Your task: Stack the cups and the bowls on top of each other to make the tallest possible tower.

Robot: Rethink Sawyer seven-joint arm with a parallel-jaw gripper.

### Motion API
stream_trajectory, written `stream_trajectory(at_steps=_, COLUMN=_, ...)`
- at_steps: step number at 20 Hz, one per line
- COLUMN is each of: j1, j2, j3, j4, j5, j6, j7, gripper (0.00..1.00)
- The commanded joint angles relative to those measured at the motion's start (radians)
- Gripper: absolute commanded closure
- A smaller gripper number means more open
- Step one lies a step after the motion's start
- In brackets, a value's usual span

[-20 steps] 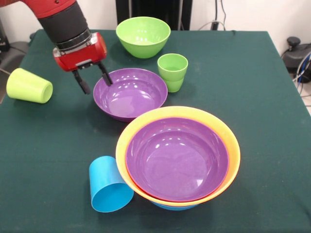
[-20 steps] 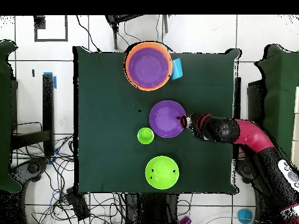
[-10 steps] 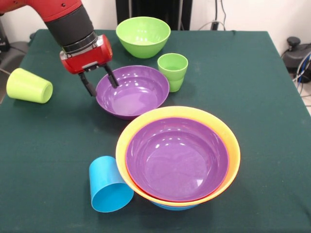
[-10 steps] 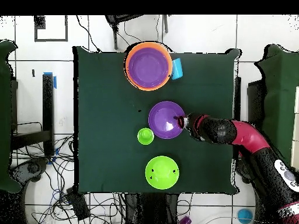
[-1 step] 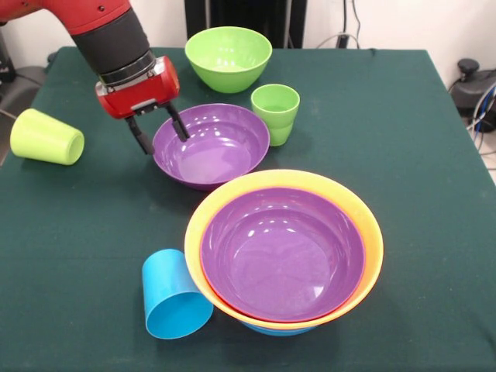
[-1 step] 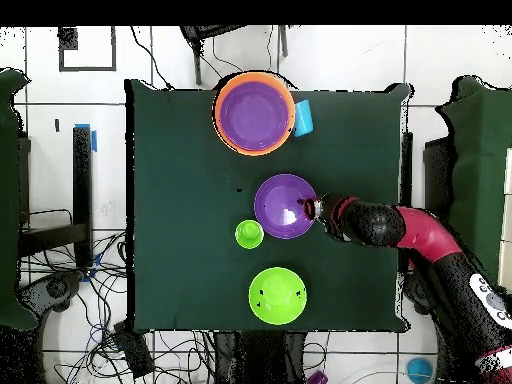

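Note:
My gripper (image 5: 162,132) stands open astride the left rim of a loose purple bowl (image 5: 213,147): one finger is outside the rim, the other inside. In the overhead view the gripper (image 6: 312,208) is at this bowl's (image 6: 283,205) right edge. The tower (image 5: 358,213) stands nearer the front: an orange bowl holds a purple one, a red rim shows between them and a blue bowl peeks out underneath. A sky-blue cup (image 5: 175,297) lies on its side against the tower's left. A ridged green cup (image 5: 275,113) stands upright beside the loose purple bowl. A yellow-green cup (image 5: 46,137) lies tipped at the far left.
A green bowl (image 5: 229,57) sits upright at the back of the green cloth table (image 5: 418,139). From overhead, the green bowl (image 6: 277,295) is below the ridged green cup (image 6: 249,233), and the tower (image 6: 255,112) is near the table's top edge with the sky-blue cup (image 6: 303,117) beside it.
Over the last second the gripper moved right and slightly down along the purple bowl's rim, and the bowl shifted a little to the right. Little has changed in the last half second.

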Motion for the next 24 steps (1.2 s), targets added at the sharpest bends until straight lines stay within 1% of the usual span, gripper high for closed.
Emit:
stream_trajectory(at_steps=1, j1=0.043, j2=0.056, j3=-0.016, j4=-0.001, j5=-0.016, j6=-0.002, j7=-0.09, gripper=0.0)
stream_trajectory(at_steps=6, j1=0.041, j2=0.045, j3=-0.01, j4=-0.002, j5=-0.005, j6=0.014, j7=-0.093, gripper=0.0)
stream_trajectory(at_steps=12, j1=0.016, j2=-0.013, j3=0.005, j4=0.009, j5=0.022, j6=0.08, j7=-0.134, gripper=0.0)
stream_trajectory(at_steps=16, j1=0.007, j2=-0.017, j3=-0.001, j4=-0.016, j5=0.024, j6=0.1, j7=-0.169, gripper=0.0)
stream_trajectory(at_steps=24, j1=0.006, j2=-0.002, j3=-0.014, j4=-0.037, j5=0.01, j6=0.089, j7=-0.17, gripper=0.0)
